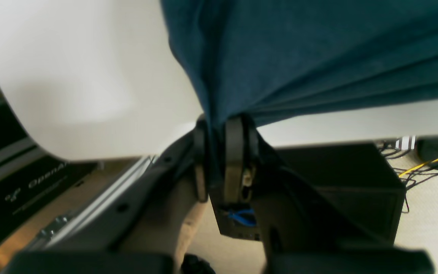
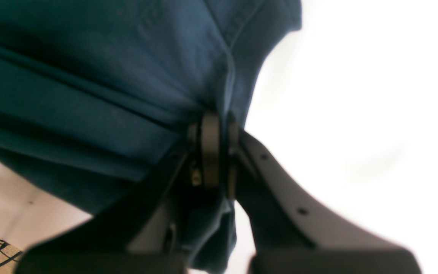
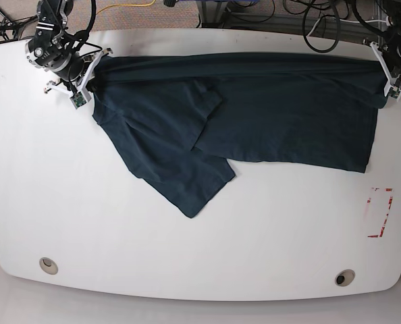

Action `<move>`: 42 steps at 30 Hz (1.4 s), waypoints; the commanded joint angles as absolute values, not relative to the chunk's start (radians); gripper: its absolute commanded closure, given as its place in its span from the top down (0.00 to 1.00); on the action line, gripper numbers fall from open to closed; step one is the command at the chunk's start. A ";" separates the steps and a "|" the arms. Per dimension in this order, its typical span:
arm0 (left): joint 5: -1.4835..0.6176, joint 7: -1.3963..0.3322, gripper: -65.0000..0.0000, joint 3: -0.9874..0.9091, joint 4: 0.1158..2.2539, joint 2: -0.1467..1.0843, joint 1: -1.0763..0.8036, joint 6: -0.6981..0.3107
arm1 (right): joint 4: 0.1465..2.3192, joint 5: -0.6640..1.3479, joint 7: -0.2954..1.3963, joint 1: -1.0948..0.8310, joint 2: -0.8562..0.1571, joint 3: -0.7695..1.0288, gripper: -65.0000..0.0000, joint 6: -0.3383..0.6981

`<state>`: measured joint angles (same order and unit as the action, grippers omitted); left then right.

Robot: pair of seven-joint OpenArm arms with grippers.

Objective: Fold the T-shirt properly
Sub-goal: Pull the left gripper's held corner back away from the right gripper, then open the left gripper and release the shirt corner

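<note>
The dark navy-teal T-shirt lies across the far half of the white table, its far edge pulled taut between both grippers. One part of it hangs diagonally toward the table's middle, ending in a corner. My left gripper is at the far right of the base view; the left wrist view shows this gripper shut on a bunched edge of the T-shirt. My right gripper is at the far left. In the right wrist view the same gripper is pinching folds of the T-shirt.
A red-outlined rectangle mark sits near the table's right edge. Two round holes lie near the front edge. Cables run behind the far edge. A black box stands below the table.
</note>
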<state>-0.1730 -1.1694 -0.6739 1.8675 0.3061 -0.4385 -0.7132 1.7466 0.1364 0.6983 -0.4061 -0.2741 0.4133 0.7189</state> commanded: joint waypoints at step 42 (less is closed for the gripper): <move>-0.119 -1.280 0.69 -0.727 1.986 0.358 -0.463 -0.698 | 1.966 0.104 0.734 -0.521 -0.200 0.437 0.69 0.698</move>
